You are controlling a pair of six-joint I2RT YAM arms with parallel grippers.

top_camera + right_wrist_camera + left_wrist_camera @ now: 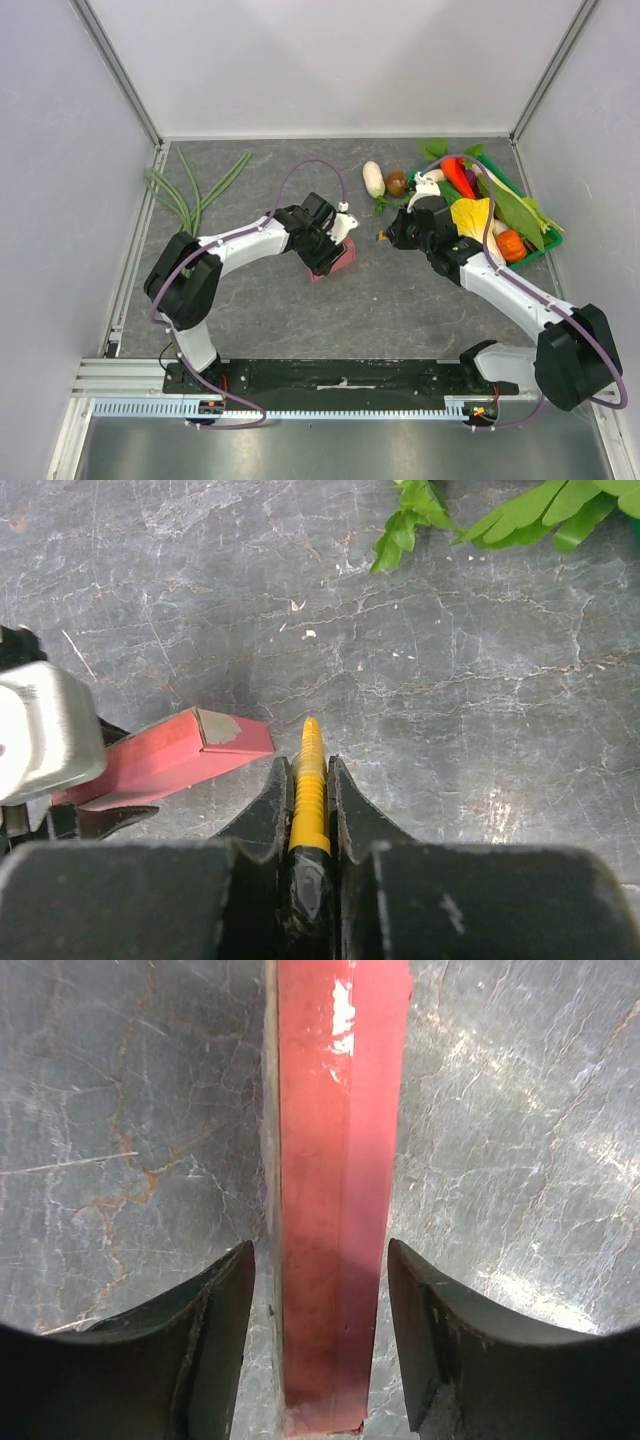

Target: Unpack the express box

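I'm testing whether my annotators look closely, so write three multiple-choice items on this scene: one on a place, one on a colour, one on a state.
1. The express box sits: A) between the left gripper's fingers B) at the far wall C) by the arm bases.
2. The knife's visible body is: A) blue B) white C) yellow.
3. The right gripper is: A) open, empty B) shut on the knife C) out of view.
Answers: A, the left wrist view shows a finger on each side of it; C, yellow shows between the right fingers; B, both fingers press the knife.
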